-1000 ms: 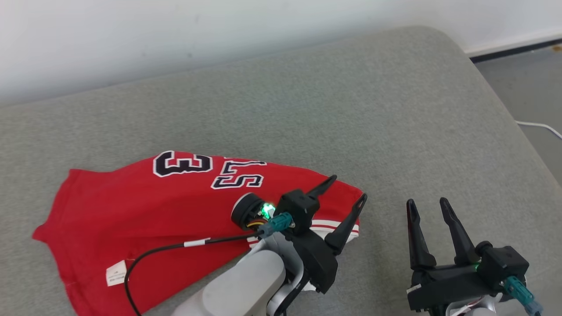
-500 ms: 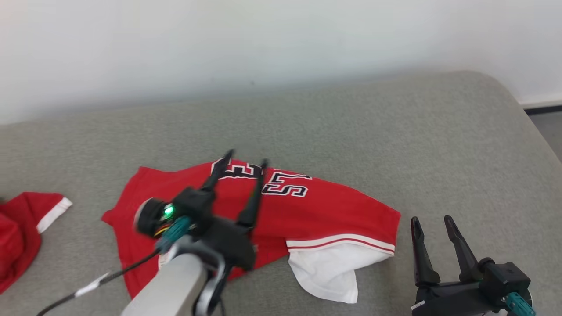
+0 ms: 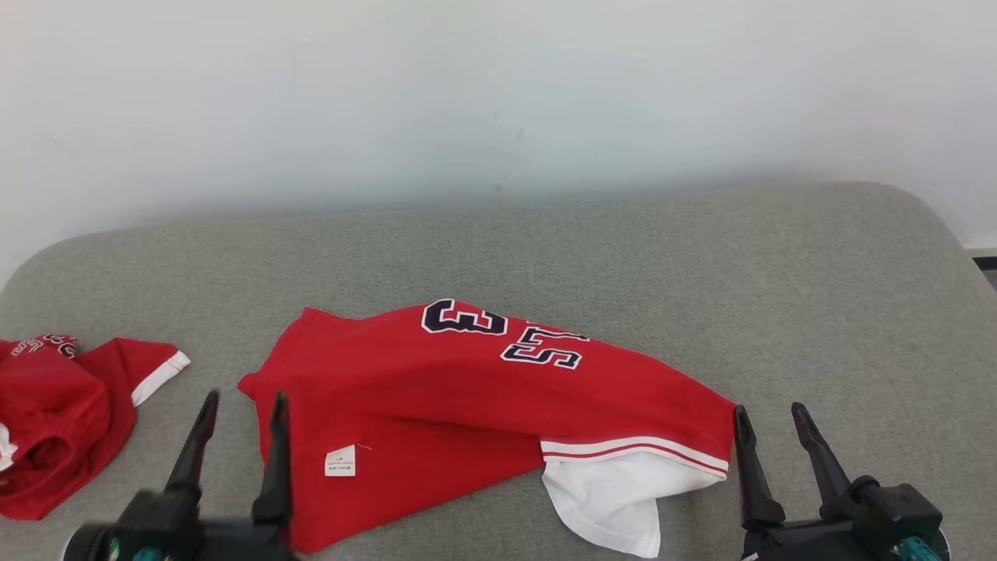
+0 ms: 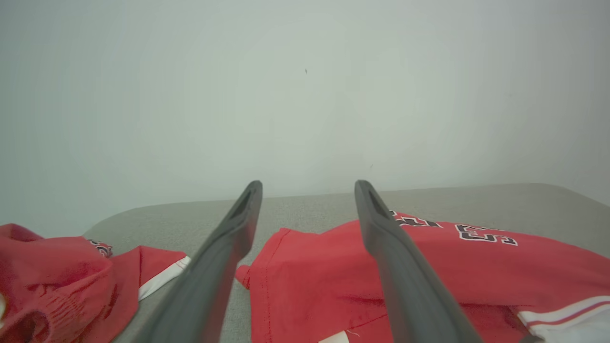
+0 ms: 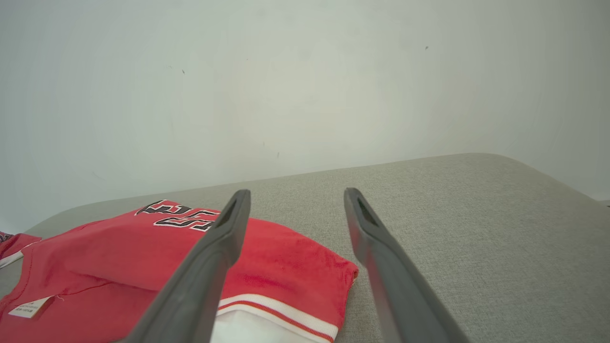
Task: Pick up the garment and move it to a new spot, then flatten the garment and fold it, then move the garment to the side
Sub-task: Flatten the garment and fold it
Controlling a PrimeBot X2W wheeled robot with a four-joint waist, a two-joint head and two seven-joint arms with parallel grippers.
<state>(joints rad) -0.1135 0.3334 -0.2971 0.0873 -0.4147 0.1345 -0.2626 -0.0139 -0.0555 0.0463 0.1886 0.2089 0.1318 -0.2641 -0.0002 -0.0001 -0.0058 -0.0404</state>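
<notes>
I saw the red cotton jersey with navy numerals [image 3: 467, 397] lying folded mid-way on the grey fabric-padded worktop [image 3: 701, 273]. Left pincer [image 3: 245, 396] was spread and empty at the jersey's left edge. Right pincer [image 3: 768, 408] was spread and empty just beside its right hem. A crumpled red garment [image 3: 62, 421] lay left of the jersey.

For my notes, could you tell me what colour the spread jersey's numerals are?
Black numerals, white-edged; clearest in the head view.

The garment [image 3: 436, 397] is red, with dark numerals [image 3: 537, 347] edged white, a white hem band [image 3: 635, 450] carrying a thin red stripe, white cloth and a white label [image 3: 339, 460]. The crumpled heap [image 3: 54, 421] is red with white trim. The surface [image 3: 701, 273] is grey; my left tool [image 3: 244, 399] and right tool [image 3: 767, 409] are black.
</notes>
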